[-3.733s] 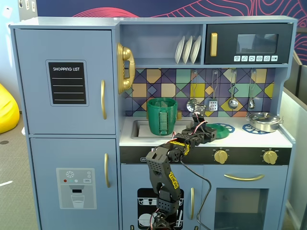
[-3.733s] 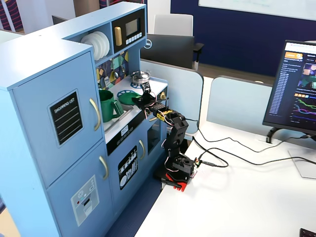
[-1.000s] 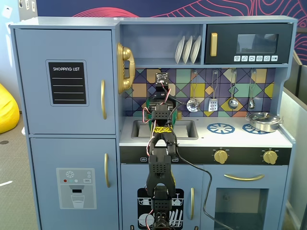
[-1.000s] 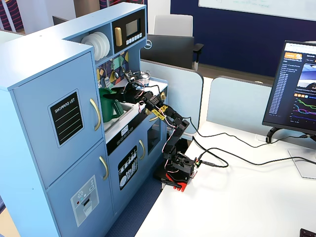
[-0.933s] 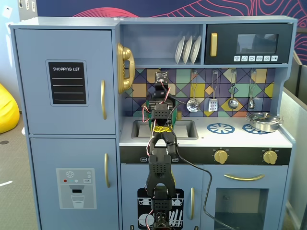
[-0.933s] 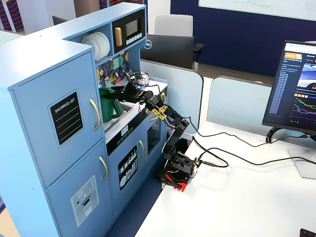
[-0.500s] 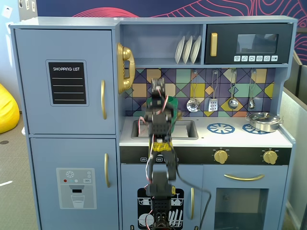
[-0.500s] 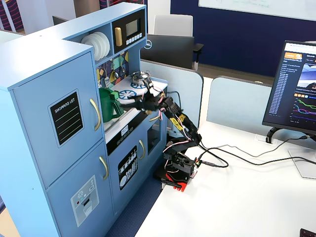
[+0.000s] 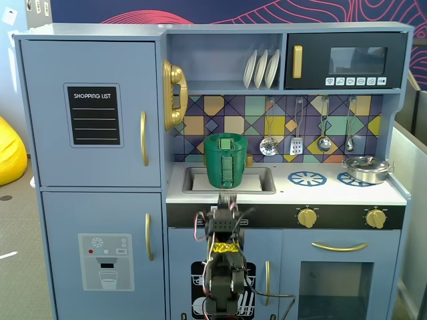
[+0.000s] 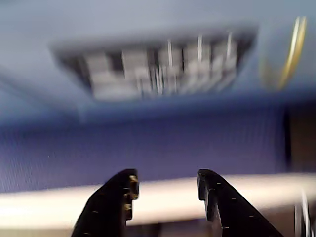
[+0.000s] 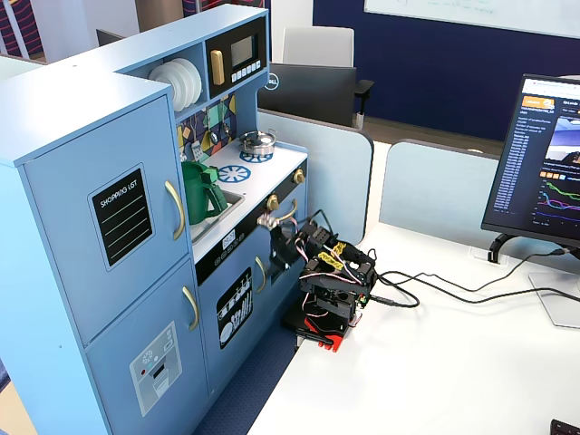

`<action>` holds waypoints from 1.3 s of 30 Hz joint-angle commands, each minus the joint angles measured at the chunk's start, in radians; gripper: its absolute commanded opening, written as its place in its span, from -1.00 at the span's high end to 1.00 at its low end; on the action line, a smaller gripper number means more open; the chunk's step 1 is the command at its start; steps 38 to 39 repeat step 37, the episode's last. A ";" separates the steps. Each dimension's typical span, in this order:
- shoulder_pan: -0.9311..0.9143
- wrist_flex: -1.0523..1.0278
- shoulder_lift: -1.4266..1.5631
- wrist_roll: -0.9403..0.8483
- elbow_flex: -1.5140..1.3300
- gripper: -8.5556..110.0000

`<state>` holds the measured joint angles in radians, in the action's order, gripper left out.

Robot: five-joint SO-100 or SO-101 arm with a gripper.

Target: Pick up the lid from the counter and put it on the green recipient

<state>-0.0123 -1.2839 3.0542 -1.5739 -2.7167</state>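
The tall dark-green recipient stands in the sink of the toy kitchen; it also shows in a fixed view. No green lid lies across its top, and the small square is part of its handle. My gripper is low in front of the counter edge, below the recipient and apart from it. In the blurred wrist view the gripper is open and empty, with only the kitchen front behind it. The side fixed view shows the arm folded with the gripper near the kitchen front.
A shiny steel pot sits on the right burner, next to a blue burner ring. Utensils hang on the back wall. The arm's base stands on a white desk with cables and a monitor.
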 commanded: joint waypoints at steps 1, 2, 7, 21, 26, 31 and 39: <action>0.043 -0.054 0.046 0.032 -0.140 0.79; 0.052 -0.067 0.058 0.044 -0.166 0.79; 0.058 -0.169 0.121 0.009 -0.273 0.73; 0.043 -0.247 0.123 0.064 -0.279 0.68; 0.043 -0.247 0.123 0.064 -0.279 0.68; 0.043 -0.247 0.124 0.064 -0.279 0.68; 0.043 -0.247 0.124 0.064 -0.279 0.68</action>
